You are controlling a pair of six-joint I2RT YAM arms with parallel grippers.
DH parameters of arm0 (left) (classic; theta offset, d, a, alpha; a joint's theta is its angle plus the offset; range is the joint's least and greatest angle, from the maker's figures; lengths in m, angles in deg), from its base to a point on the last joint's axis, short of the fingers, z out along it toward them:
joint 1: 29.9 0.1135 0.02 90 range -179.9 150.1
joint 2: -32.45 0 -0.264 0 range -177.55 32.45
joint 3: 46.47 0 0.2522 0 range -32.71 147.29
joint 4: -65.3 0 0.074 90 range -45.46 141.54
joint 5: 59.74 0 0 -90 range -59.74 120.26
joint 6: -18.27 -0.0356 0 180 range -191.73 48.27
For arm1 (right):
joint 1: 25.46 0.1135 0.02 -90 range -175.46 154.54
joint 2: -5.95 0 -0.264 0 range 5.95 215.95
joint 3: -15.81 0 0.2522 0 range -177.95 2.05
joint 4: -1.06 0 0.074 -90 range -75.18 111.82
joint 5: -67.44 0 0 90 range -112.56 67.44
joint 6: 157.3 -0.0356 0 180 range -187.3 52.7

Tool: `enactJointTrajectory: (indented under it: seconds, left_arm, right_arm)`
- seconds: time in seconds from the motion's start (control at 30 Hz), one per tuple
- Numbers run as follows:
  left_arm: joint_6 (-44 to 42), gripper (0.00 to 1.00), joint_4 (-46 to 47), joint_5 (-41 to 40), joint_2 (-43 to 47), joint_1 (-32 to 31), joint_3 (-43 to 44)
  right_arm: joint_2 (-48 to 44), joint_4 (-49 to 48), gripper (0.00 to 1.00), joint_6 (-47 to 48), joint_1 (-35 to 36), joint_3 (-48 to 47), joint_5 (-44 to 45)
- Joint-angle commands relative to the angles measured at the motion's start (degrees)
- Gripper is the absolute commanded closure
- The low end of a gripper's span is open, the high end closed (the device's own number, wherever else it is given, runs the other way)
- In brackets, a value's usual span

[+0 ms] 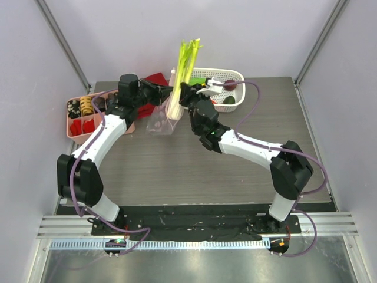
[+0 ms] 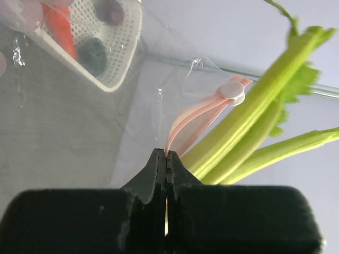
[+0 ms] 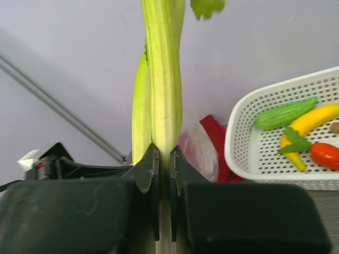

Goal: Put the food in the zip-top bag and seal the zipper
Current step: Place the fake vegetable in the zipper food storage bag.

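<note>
The long green-and-white celery (image 1: 184,71) stands nearly upright, its white base down inside the mouth of the clear zip-top bag (image 1: 160,122). My right gripper (image 1: 186,94) is shut on the celery's stalk (image 3: 163,79), and its tips (image 3: 164,151) pinch it from both sides. Just left of the celery, my left gripper (image 1: 163,92) is shut on the bag's pink zipper strip (image 2: 185,124), which it holds at its tips (image 2: 166,154). The white slider (image 2: 232,91) sits farther along the strip, beside the celery stalks (image 2: 249,121). A banana (image 3: 312,123), a red-orange pepper (image 3: 326,155) and a green piece (image 3: 285,114) lie in the basket.
A white perforated basket (image 1: 235,75) stands at the back right, close behind my right wrist. Left of the bag, a pink tray (image 1: 72,131) holds small bits. A red cloth (image 1: 155,78) lies behind the bag. Walls close in the back and both sides.
</note>
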Motion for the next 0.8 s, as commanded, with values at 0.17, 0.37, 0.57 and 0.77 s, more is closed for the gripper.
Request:
enactJointTrajectory:
  seconds: [0.17,0.37,0.57,0.77]
  left_arm:
    - [3.5,1.00,5.7,2.8,1.5,-0.6,1.9]
    - [4.2,1.00,4.9,4.5,2.4,-0.2,1.3]
    - [5.8,1.00,6.8,4.7,1.4,-0.1,1.2]
    - [6.4,1.00,8.9,4.4,1.1,0.3,1.8]
  right_arm:
    - [6.6,-6.4,0.99,9.8,-1.1,-8.2,8.7]
    - [7.5,-8.3,0.99,12.4,-3.2,-9.8,7.6]
    - [4.7,-8.6,0.99,6.5,-0.6,-3.0,2.8]
    - [-1.1,-7.6,0.99,4.4,1.1,4.2,-6.1]
